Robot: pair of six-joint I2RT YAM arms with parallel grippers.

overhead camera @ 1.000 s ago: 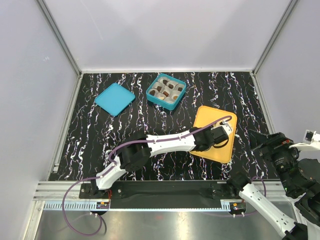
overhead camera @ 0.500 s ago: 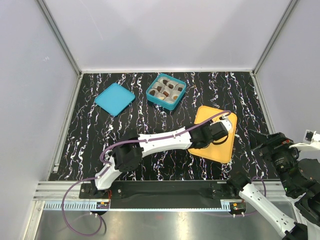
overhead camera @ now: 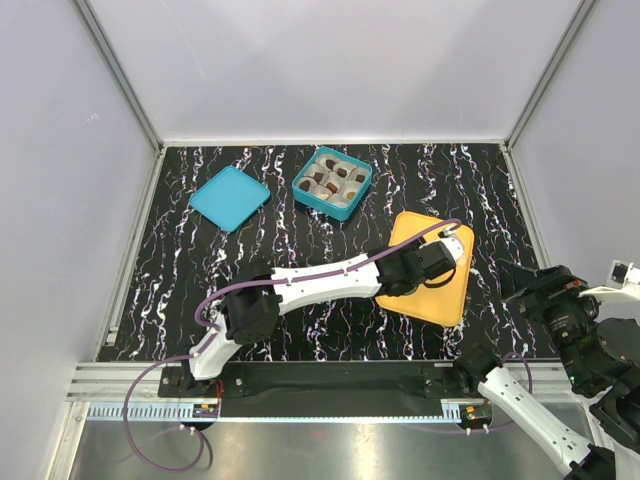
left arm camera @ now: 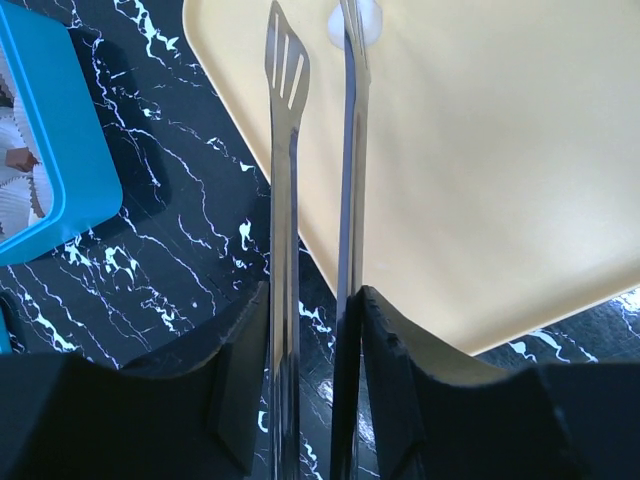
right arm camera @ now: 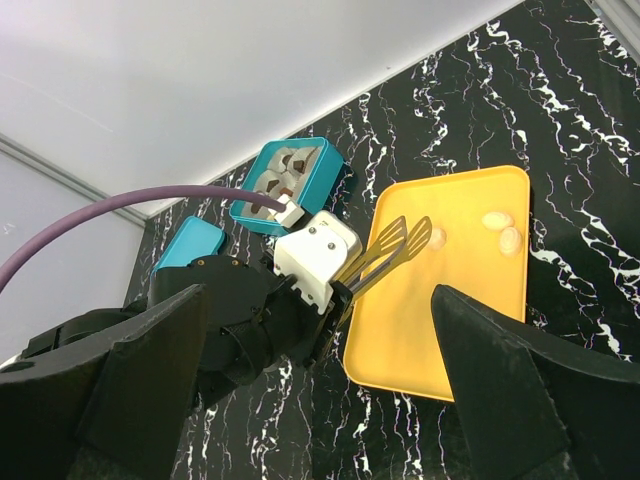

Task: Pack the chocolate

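Observation:
My left gripper (left arm camera: 312,300) is shut on metal tongs (left arm camera: 287,150), whose blades stand slightly apart over the yellow tray (left arm camera: 480,180). One pale cream chocolate (left arm camera: 368,22) lies on the tray at the right blade's tip. In the right wrist view the tongs (right arm camera: 395,245) reach to that piece (right arm camera: 437,238), and two more pale pieces (right arm camera: 493,219) lie near the tray's far corner. The teal box (overhead camera: 333,183) holds dark chocolates (overhead camera: 331,186) in grey paper cups. My right gripper (right arm camera: 320,400) is open and empty, raised at the table's right side.
The teal lid (overhead camera: 229,198) lies flat at the far left of the black marbled table. The left arm (overhead camera: 320,285) stretches across the middle toward the tray (overhead camera: 430,295). White walls enclose the table on three sides.
My left gripper has lifted the tongs slightly over the tray. The right arm has not moved.

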